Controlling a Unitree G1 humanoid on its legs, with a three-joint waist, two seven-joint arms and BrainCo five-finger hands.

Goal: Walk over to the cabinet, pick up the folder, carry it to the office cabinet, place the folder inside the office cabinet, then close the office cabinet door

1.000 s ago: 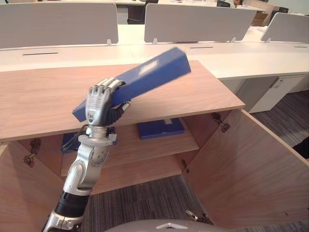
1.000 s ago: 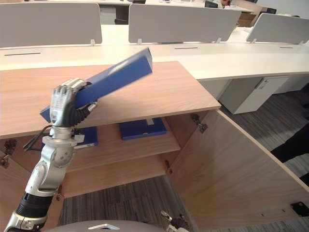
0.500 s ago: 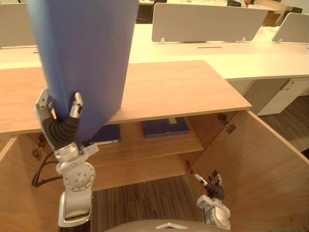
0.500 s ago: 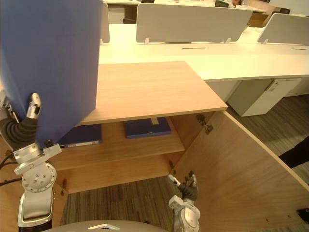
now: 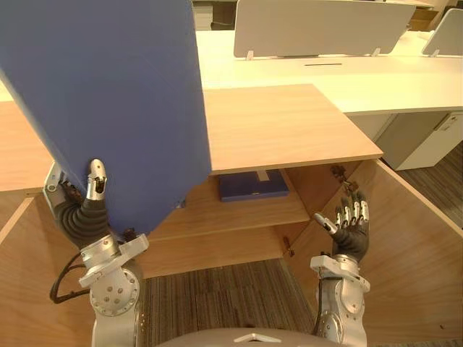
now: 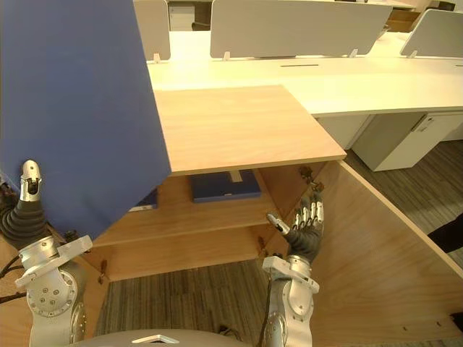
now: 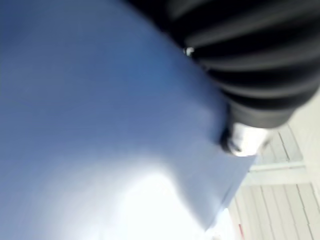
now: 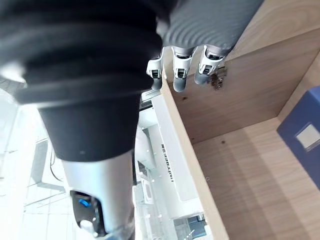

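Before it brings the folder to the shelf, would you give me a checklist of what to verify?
1. Grip on the folder: ok. The left hand holds it, with the thumb pressed on its front face near the lower corner.
2. Right door open: ok. It is swung wide.
3. Right hand free: ok. It is open with straight fingers, beside the right door.
4. Folder at shelf height: not ok. It is raised above the cabinet top.
5. Room on the shelf: cannot tell. A second folder lies near the middle, and the held folder hides the left part.
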